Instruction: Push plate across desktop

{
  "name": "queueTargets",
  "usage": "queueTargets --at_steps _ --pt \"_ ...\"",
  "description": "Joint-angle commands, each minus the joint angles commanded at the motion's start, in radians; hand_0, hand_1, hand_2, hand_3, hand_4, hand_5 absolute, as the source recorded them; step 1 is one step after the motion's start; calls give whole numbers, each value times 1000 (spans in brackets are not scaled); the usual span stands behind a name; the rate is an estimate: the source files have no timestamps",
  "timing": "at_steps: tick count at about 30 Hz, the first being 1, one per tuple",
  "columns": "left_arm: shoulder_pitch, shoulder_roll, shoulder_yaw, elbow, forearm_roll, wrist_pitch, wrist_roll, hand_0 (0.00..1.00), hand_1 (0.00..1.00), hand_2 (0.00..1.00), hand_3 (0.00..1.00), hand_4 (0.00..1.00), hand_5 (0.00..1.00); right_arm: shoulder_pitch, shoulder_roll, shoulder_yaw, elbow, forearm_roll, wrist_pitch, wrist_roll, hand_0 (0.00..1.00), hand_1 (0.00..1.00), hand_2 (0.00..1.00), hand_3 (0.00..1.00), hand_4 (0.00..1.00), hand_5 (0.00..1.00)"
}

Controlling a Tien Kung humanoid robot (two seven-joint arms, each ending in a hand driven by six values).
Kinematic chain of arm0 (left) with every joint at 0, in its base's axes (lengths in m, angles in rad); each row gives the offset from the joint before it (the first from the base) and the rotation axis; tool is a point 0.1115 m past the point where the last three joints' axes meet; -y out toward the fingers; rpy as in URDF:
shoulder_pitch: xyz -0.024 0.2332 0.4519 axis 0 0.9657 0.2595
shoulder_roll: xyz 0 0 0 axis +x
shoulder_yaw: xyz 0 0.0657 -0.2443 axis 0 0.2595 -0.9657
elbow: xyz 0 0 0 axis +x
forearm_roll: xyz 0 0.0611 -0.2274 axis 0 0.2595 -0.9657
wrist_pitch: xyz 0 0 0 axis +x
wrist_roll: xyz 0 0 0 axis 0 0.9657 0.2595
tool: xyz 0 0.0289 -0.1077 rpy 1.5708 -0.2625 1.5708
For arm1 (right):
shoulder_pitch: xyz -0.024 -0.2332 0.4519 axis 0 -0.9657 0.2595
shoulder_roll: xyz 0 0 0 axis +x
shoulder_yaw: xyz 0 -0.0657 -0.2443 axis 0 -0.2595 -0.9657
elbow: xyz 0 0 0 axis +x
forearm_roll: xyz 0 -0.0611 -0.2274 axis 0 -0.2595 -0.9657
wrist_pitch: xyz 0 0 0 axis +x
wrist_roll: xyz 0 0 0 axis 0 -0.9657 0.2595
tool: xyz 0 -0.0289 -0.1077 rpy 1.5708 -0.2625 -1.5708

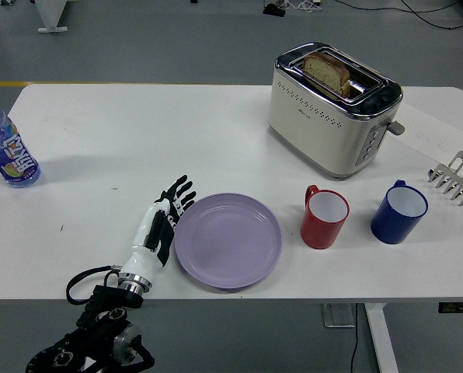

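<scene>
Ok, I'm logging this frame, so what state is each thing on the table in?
left hand: fingers straight, flat against the plate's left rim
plate: empty, near the table's front edge
toaster: bread slice standing in a slot
red mug: upright, empty
blue mug: upright, empty
bottle: upright at the left edge
rack: empty, at the right edge
</scene>
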Motion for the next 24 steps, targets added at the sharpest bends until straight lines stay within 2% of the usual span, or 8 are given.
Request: queueTargets --at_steps 7,11,17,19,20,24 --pt "-14 0 13 -7 -2 2 0 867 894 942 924 524 998 6 0 0 -2 0 3 3 552 452 594 585 307 497" --pt "-23 0 -3 -8 0 5 1 865 892 941 923 524 998 10 0 -1 -2 1 3 3 552 452 594 585 308 499" --pt "-29 0 -70 -15 19 13 8 862 889 937 920 519 998 11 1 0 -2 -2 5 3 552 452 594 585 309 500" --pt "-28 0 -107 -21 37 15 26 862 889 937 920 519 998 11 1 0 -2 -1 5 3 552 452 594 585 309 500" --pt "-28 0 -126 -25 47 15 38 822 838 872 826 518 998 11 1 0 -2 0 5 4 552 451 594 585 309 502" --pt "-21 0 -170 -43 53 10 83 822 838 872 826 518 998 12 0 0 -2 -2 5 4 552 451 594 585 309 502"
